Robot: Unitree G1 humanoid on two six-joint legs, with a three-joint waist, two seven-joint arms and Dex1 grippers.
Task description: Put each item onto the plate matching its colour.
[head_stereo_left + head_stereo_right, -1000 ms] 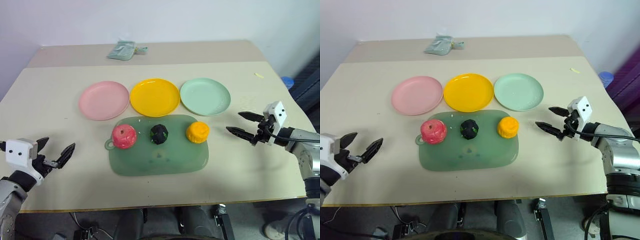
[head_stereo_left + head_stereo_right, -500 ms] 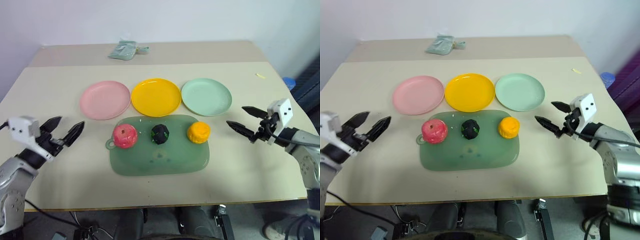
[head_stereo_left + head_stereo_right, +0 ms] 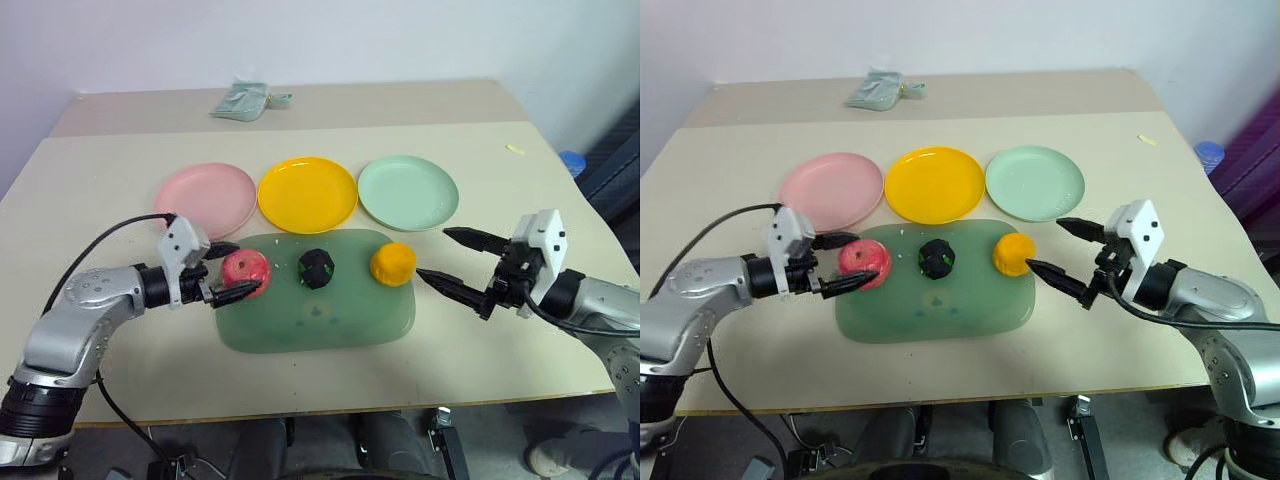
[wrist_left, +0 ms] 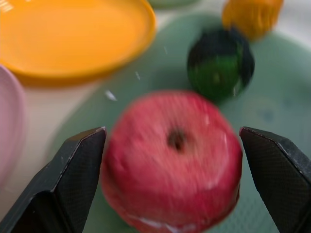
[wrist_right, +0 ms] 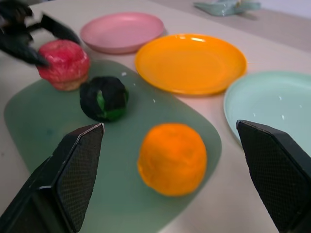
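On the green mat [image 3: 320, 320]: red apple [image 3: 246, 271] left, dark green ball [image 3: 318, 267] middle, orange pumpkin [image 3: 393, 264] right; pink plate [image 3: 205, 199], yellow plate [image 3: 307, 194], mint plate [image 3: 408, 192] bare beyond. Left gripper [image 3: 232, 270] spread around the apple, not clamped. Right gripper [image 3: 452, 262] wide open, near the pumpkin's right.

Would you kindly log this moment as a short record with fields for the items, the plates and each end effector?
items: red apple, dark green item and orange pumpkin, all on the green mat
plates: pink plate, yellow plate, mint plate, all bare
left end effector: open, fingers on either side of the apple, not closed on it
right end effector: open, beside the pumpkin, apart from it
other: pale green cloth at the far edge of the table
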